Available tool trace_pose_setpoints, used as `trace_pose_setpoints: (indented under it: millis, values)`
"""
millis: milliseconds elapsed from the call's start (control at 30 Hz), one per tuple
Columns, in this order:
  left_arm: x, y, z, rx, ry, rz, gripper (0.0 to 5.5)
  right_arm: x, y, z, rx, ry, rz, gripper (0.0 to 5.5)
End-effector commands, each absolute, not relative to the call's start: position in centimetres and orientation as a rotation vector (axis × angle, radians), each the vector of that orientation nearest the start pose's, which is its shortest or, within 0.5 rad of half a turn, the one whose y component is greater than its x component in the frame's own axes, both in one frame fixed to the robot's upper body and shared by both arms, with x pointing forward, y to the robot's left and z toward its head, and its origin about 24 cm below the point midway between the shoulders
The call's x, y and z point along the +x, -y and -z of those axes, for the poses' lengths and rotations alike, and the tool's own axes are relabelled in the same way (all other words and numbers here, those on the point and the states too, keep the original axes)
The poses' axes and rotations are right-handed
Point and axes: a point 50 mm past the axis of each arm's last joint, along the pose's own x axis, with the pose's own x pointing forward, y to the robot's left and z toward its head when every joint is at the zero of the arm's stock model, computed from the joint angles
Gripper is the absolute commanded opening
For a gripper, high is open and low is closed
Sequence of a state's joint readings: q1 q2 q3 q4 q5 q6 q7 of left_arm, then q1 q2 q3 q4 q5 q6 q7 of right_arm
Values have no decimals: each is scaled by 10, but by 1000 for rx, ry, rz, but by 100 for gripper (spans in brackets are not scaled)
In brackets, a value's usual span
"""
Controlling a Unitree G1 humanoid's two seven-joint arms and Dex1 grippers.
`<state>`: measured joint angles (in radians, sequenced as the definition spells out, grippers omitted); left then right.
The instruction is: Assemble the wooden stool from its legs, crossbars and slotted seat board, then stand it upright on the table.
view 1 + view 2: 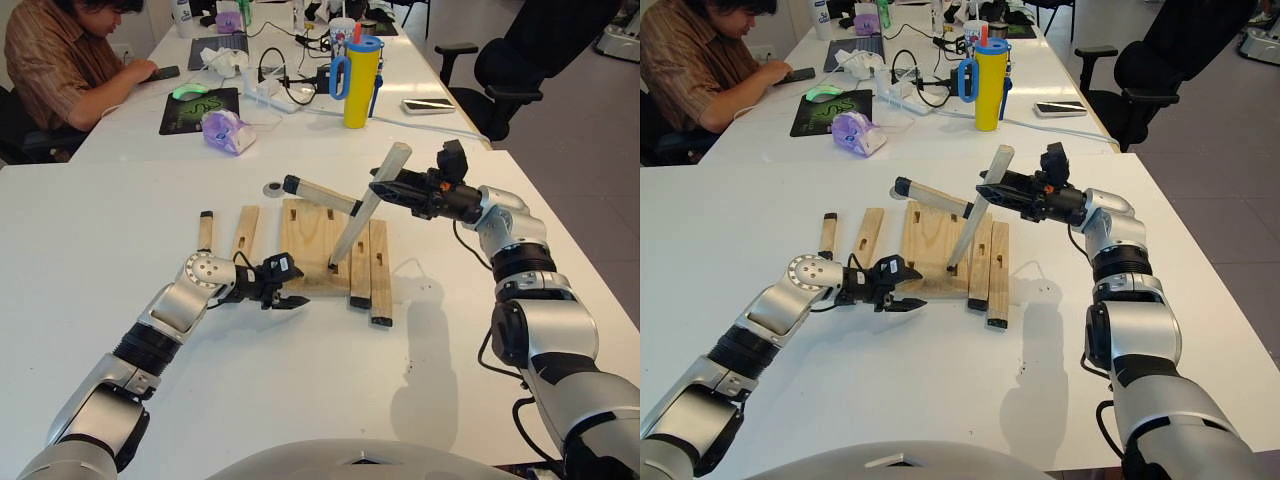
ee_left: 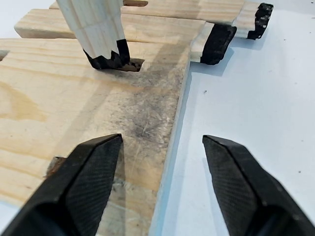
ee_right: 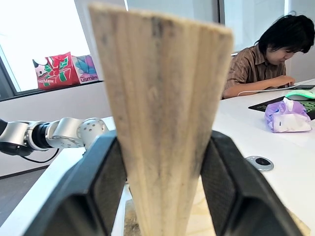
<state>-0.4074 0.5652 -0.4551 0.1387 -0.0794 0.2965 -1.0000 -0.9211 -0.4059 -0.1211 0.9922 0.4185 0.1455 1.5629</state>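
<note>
The white table (image 1: pixel 90 230) carries the pale seat board (image 1: pixel 305 250) lying flat near its middle, so assembly looks to be at an early stage. The board is raw planed wood with visible grain, grey scuffs and rectangular slots. One tapered, faceted leg (image 1: pixel 352 235) leans with its black-painted tip in a slot (image 2: pixel 129 64), clamped high up by the right gripper (image 1: pixel 380 186). A crossbar juts from the held leg above the board's far part; whether it is seated cannot be told. Flat bars (image 1: pixel 381 275) lie loose along the board's right edge, and others (image 1: pixel 245 232) to its left. The left gripper (image 2: pixel 162 147) has its fingers apart, straddling the board's near edge. Other crossbars, the remaining legs and the uprighting appear still to do.
</note>
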Motion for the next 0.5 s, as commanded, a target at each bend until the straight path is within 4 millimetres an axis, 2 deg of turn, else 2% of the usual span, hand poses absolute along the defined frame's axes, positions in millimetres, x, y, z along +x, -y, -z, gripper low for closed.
trace_pose_setpoints:
  millis: [33, 233, 367, 500]
  values:
    - [255, -159, -14, 513, -730, 1222, 304, 359, 190, -158, 211, 2, -1420, 204]
    - [252, -160, -11, 506, -737, 1211, 304, 357, 193, -153, 148, -34, -1415, 204]
    - [252, -160, -11, 511, -740, 1215, 304, 358, 180, -144, 37, -32, -1420, 204]
    - [249, -159, -9, 519, -750, 1228, 304, 358, 171, -147, -138, -32, -1469, 204]
